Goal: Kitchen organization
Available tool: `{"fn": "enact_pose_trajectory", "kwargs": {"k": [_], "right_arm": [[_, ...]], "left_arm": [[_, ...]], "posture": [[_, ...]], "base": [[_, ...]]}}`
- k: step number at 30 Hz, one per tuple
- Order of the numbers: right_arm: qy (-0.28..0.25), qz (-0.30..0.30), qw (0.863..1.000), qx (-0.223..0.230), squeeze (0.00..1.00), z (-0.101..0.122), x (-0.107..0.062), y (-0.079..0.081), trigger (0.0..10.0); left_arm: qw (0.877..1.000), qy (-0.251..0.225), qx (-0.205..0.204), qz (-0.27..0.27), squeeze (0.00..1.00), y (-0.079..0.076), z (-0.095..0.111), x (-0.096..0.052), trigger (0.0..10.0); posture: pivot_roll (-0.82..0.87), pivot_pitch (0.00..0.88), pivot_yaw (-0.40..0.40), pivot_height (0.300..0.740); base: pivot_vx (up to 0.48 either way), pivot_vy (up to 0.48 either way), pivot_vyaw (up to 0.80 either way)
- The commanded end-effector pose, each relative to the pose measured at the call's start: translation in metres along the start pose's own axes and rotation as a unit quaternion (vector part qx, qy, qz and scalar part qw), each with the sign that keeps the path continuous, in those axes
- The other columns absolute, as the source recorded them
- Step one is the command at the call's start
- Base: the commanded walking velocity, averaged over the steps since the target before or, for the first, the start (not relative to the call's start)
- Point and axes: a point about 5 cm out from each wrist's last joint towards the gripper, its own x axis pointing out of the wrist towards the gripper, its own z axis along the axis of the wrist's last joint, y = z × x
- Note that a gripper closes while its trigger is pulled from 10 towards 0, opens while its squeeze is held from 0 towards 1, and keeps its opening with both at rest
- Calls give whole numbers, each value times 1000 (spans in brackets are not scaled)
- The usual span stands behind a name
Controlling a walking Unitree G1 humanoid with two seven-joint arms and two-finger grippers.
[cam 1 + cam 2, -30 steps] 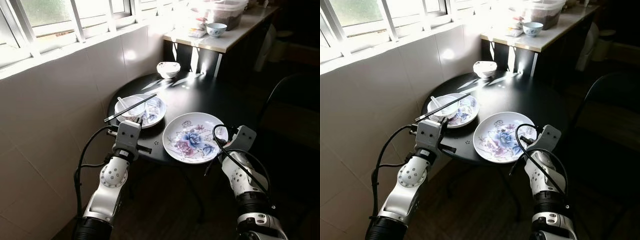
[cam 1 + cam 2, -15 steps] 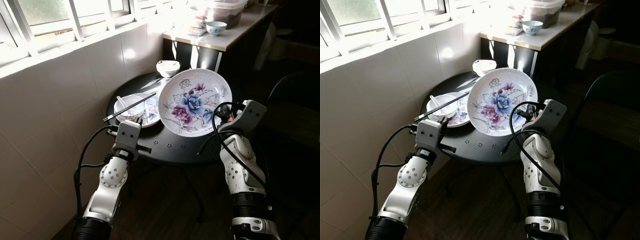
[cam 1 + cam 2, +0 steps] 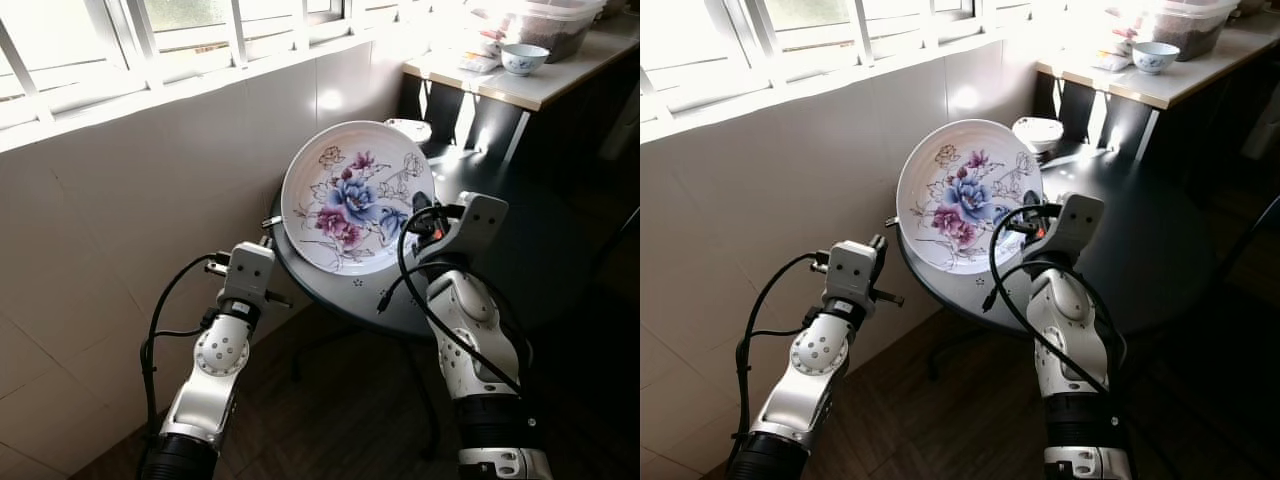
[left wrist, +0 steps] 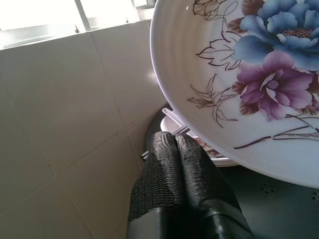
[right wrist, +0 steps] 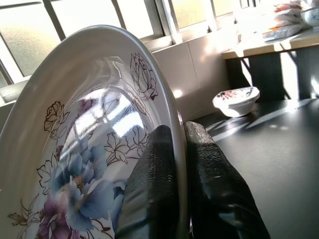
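A large white plate (image 3: 355, 195) with blue and purple flowers hangs tilted on edge above the left part of the round black table (image 3: 520, 230), its face toward me. My right gripper (image 5: 178, 133) is shut on the plate's lower right rim, one finger on each side. My left gripper (image 4: 175, 137) is low at the table's left edge, shut with nothing in it, just below the raised plate. A second flowered plate (image 4: 209, 155) with a spoon lies on the table under the raised one.
A small white bowl (image 3: 408, 128) sits at the table's far side. Beyond it a pale counter (image 3: 500, 85) carries a blue-patterned bowl (image 3: 522, 58) and a plastic tub (image 3: 545, 20). A tiled wall (image 3: 120, 210) with windows runs along the left.
The right gripper has lifted the flowered plate off the table and tipped it upright, then carried it left over the other plate. The camera has shifted too. The left gripper has moved as well.
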Motion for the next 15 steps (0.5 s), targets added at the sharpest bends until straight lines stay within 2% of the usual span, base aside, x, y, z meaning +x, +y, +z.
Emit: {"fn": "enact_pose_trajectory", "kwargs": {"k": [1,4,15], "right_arm": [[-33,30,999,-13,0,12,-1,8,0],[-30,55,998,-27,0,9,-5,13,0],[-27,69,996,-48,0,6,-8,14,0]], "left_arm": [[1000,2,4,-7,0,-2,1,-1,10000],[1000,3,3,-10,0,-4,0,-5,10000],[1000,8,-1,1,0,2,0,-12,10000]], "posture": [[104,0,15,740],[108,0,12,740],[117,0,7,740]], "base": [[0,0,800],[0,0,800],[0,0,800]]}}
